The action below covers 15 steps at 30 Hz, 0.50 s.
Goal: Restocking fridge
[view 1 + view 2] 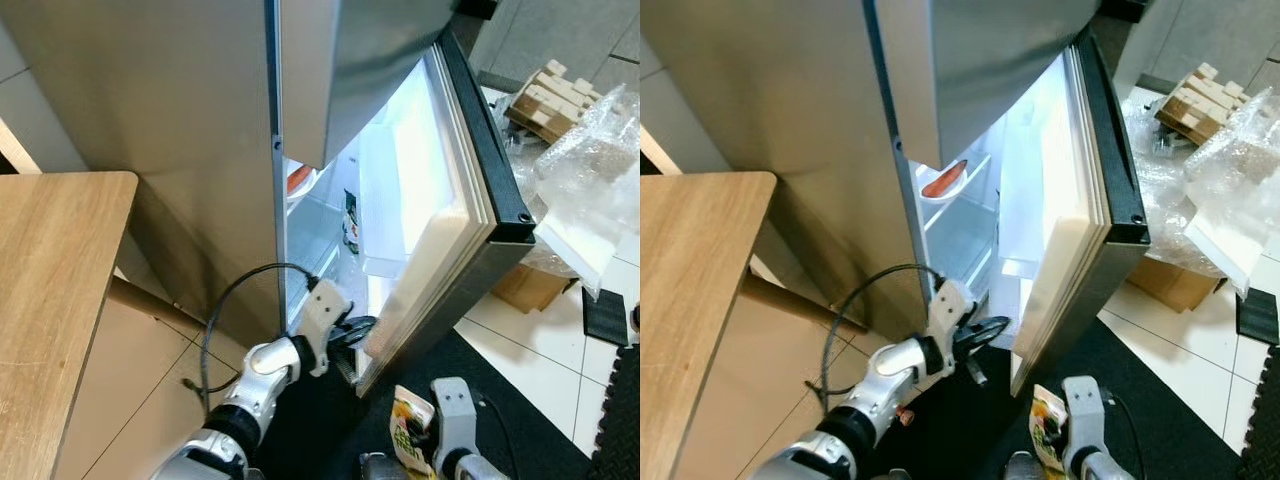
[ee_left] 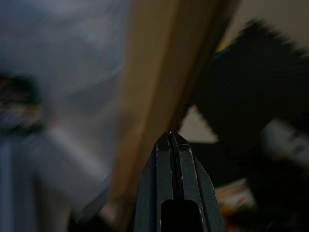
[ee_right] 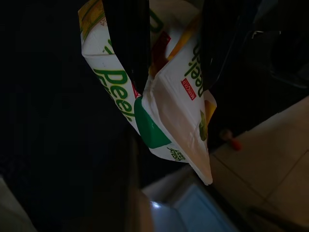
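Pale floor tiles and a black mat (image 1: 500,400) spread before us as we face the fridge (image 1: 200,120), its lower door (image 1: 470,190) swung wide and the lit interior showing. We reach our left gripper (image 1: 352,332) to the bottom edge of that door, fingers pressed together — the left wrist view shows them closed into one dark point against the door's edge. Our right gripper (image 3: 169,43) hangs low over the mat, its two black fingers pinching a white, green and yellow juice carton with a folded top; the carton also shows at the bottom of the head views (image 1: 410,428). A red item lies in a white bowl (image 1: 943,181) on an upper shelf. A wooden table (image 1: 50,290) stands at our left; crumpled plastic wrap (image 1: 590,160) and a cardboard box (image 1: 530,288) lie beyond the door.
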Tool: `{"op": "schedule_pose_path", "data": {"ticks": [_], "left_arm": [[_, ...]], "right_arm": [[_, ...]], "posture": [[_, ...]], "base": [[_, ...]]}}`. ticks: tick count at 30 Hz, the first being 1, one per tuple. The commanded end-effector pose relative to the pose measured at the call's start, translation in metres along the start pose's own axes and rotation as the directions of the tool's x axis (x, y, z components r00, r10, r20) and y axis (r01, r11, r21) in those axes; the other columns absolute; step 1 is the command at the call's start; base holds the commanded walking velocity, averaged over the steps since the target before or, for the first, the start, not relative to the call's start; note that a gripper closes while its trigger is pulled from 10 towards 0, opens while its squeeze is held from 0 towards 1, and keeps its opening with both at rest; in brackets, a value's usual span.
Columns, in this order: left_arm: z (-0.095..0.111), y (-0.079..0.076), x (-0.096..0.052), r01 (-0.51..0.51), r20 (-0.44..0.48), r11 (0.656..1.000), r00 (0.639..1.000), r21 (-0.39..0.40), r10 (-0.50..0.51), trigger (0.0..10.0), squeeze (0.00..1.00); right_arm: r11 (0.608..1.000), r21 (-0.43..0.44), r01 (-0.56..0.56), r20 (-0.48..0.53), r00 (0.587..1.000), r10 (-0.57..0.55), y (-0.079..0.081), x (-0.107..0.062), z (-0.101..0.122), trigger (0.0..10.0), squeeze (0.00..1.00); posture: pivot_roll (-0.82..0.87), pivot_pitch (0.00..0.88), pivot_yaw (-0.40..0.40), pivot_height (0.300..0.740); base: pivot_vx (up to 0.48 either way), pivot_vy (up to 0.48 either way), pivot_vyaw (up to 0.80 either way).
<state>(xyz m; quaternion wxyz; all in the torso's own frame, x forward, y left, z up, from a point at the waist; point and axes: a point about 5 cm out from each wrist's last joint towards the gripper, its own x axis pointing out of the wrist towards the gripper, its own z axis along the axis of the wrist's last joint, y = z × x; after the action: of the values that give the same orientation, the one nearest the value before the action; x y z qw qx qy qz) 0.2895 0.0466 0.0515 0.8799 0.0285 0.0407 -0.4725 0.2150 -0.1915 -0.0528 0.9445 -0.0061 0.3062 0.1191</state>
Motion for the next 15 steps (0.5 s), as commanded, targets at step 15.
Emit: {"op": "schedule_pose_path", "data": {"ticks": [15], "left_arm": [[-0.058, 0.001, -0.059, -0.237, -0.179, 0.971, 0.957, -0.030, 0.228, 10.0, 0.00]], "right_arm": [[0.993, -0.118, 0.028, 0.109, 0.994, -0.015, -0.007, 0.017, 0.049, 10.0, 0.00]], "posture": [[-0.11, 0.151, -0.027, 0.740]], "base": [[0.000, 0.000, 0.00]]}}
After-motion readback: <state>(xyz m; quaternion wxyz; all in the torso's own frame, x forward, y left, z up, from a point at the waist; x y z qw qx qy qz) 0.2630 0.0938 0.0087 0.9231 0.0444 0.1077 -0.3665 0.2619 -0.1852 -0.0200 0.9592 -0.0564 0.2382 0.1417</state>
